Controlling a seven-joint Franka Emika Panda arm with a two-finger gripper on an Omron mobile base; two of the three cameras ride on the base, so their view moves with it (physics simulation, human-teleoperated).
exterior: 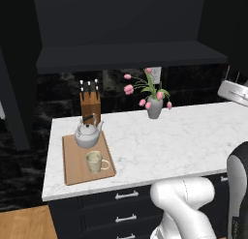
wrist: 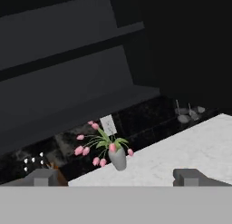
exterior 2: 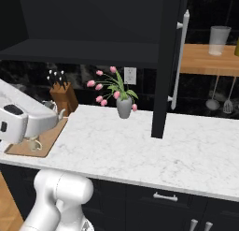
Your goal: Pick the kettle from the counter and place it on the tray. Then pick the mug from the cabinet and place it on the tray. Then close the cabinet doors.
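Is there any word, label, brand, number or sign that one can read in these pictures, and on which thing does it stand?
None: no readable text stands anywhere.
Mug: a faint pattern, too blurred to tell whether it holds letters.
Wall outlet: a plain plate, no writing.
Kettle, tray, knife block and vase: no label shows.

No readable text, label, brand, number or sign appears anywhere. The mug (exterior: 97,161) on the tray (exterior: 72,166) carries only a faint pattern, too blurred to read as letters.
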